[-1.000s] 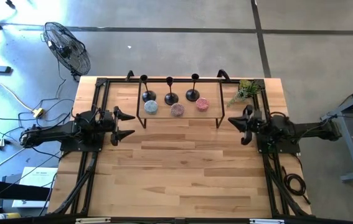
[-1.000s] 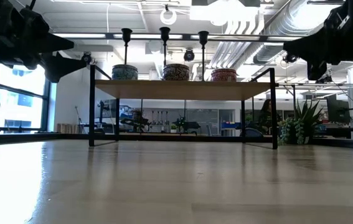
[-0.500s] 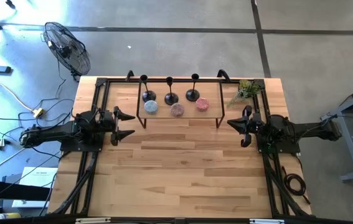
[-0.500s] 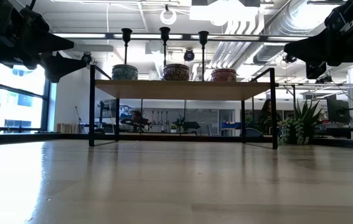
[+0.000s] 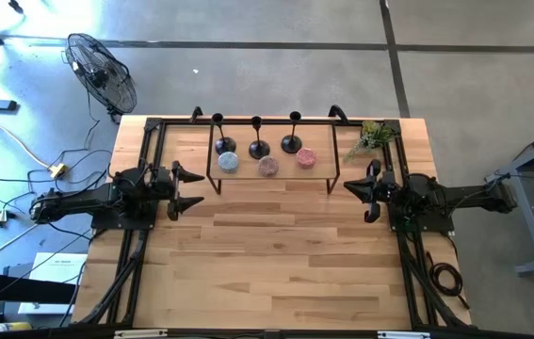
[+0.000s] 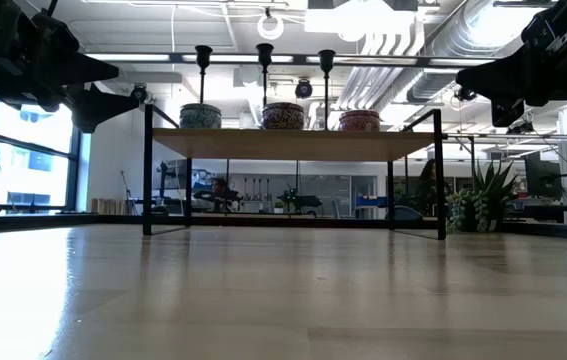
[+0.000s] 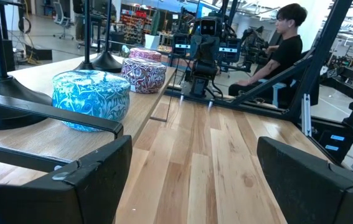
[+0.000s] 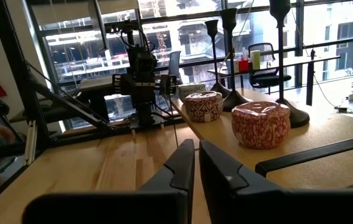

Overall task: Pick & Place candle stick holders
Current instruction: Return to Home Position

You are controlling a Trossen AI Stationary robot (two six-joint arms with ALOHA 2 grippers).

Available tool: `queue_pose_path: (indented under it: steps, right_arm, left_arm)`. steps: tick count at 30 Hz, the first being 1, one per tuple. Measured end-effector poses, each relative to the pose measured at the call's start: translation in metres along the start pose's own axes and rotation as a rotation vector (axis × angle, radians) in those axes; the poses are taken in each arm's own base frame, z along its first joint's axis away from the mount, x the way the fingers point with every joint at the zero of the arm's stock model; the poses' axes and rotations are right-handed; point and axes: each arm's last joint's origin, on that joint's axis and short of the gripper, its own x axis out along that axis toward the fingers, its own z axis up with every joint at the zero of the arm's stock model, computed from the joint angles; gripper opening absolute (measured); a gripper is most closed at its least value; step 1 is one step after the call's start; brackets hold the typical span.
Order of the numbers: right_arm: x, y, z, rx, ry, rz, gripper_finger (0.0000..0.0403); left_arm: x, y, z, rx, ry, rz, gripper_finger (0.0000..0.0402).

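high view: open table between hands

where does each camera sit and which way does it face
High view: above the table, straight down; both arms, left pincer and right pincer flanking the shelf.
Low view: tabletop height, facing the shelf and candle stick holders; arms at top corners.
Left wrist view: across the table past its own open fingers, toward the blue tin.
Right wrist view: opposite way, past its shut fingers, toward the red tin.
Shared: each wrist view sees the other arm.
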Motion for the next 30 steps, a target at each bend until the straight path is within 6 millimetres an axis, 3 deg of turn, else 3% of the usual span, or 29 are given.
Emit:
queue_pose_path:
  steps: [30]
  right_arm:
    - [0.0,0.0,0.0,0.0,0.0,0.0,0.002]
  left_arm:
    - [0.0,0.0004,-0.0002,0.0,0.0,0.013,0.034]
